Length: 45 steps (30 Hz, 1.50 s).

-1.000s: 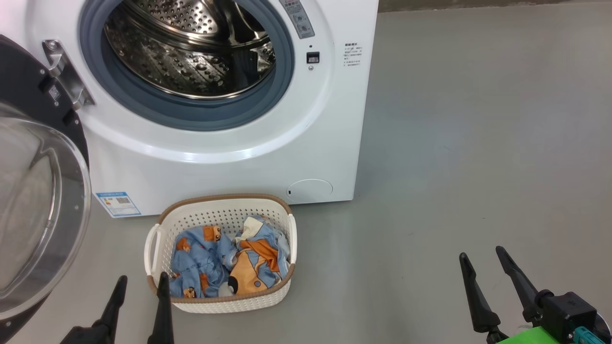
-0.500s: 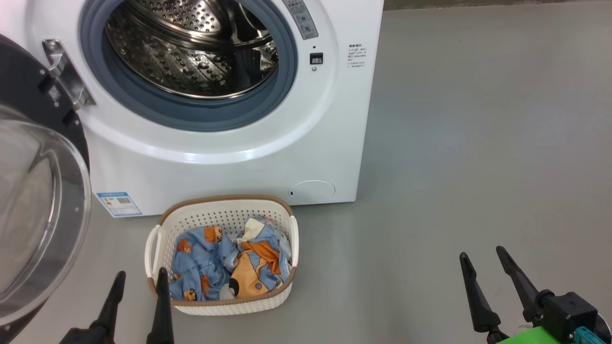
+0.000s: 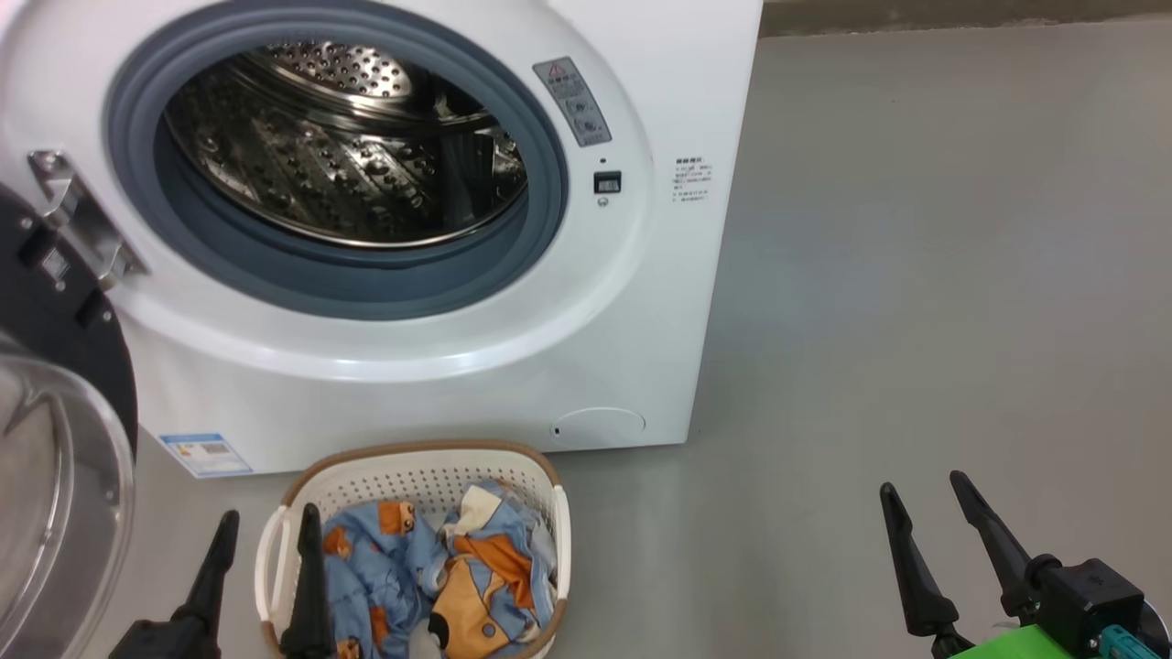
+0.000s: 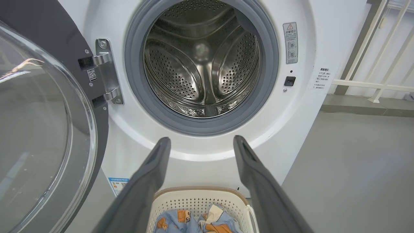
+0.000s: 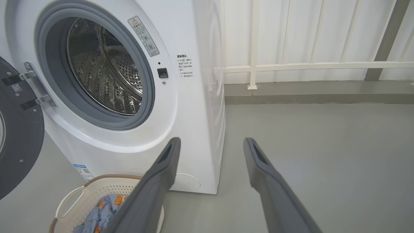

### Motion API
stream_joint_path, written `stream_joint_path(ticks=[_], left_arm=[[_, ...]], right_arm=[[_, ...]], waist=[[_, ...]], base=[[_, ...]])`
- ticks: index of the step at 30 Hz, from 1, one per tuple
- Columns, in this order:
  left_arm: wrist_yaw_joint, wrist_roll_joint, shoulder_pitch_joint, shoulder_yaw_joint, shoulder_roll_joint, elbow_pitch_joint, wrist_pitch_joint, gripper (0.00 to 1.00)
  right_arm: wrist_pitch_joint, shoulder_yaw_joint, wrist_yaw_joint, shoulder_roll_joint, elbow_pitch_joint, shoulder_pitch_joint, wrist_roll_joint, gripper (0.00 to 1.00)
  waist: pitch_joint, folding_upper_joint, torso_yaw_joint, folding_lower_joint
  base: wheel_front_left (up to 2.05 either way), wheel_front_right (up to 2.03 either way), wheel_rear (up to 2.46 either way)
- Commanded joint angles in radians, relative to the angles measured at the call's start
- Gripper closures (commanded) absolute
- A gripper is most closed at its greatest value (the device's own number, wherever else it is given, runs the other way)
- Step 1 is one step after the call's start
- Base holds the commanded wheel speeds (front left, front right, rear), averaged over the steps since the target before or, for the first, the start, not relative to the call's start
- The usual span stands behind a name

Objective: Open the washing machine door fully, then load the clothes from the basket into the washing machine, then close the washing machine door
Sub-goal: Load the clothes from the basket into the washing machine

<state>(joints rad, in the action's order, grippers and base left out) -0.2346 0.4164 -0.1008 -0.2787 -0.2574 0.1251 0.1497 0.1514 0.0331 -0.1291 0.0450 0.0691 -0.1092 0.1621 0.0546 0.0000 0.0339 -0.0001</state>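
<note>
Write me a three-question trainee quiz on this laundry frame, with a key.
1. What do the left gripper and the right gripper hold?
2. True or false: the washing machine door stands open.
3. The clothes lie:
A. in the left gripper
B. in the basket
C. draped over the washing machine door

Key: 1 nothing, both are open; 2 true; 3 B.
</note>
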Motion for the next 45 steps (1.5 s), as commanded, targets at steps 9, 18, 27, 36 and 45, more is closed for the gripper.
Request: stream_joint_path(ticks=[9, 18, 27, 36, 45], left_arm=[[-0.011, -0.003, 0.048, 0.033, -0.023, 0.02, 0.005, 0.0], [-0.01, 0.002, 0.05, 0.031, -0.029, 0.011, 0.01, 0.0], [-0.009, 0.006, 0.06, 0.029, -0.03, -0.001, 0.015, 0.0], [0.064, 0.062, 0.147, -0.012, 0.021, -0.18, 0.026, 0.0], [0.216, 0.132, 0.348, -0.068, 0.093, -0.555, 0.013, 0.0]], right_arm=[[0.005, -0.027, -0.002, 0.005, 0.028, 0.021, 0.005, 0.0], [0.005, -0.03, -0.002, 0.005, 0.027, 0.022, 0.006, 0.0], [0.006, -0.029, -0.002, 0.005, 0.03, 0.028, 0.006, 0.0], [0.005, -0.04, -0.002, 0.005, 0.049, 0.063, 0.003, 0.0], [0.014, -0.046, -0.002, 0.005, 0.071, 0.122, 0.002, 0.0]], waist=[[0.005, 0.0, 0.006, 0.0001], [0.006, 0.0, 0.006, 0.0001], [0.02, 0.0, 0.005, 0.0001], [0.096, 0.0, -0.012, 0.0001], [0.235, 0.0, -0.051, 0.0001]], base=[[0.61, -0.61, 0.0], [0.0, 0.0, 0.0], [0.0, 0.0, 0.0], [0.0, 0.0, 0.0], [0.0, 0.0, 0.0]])
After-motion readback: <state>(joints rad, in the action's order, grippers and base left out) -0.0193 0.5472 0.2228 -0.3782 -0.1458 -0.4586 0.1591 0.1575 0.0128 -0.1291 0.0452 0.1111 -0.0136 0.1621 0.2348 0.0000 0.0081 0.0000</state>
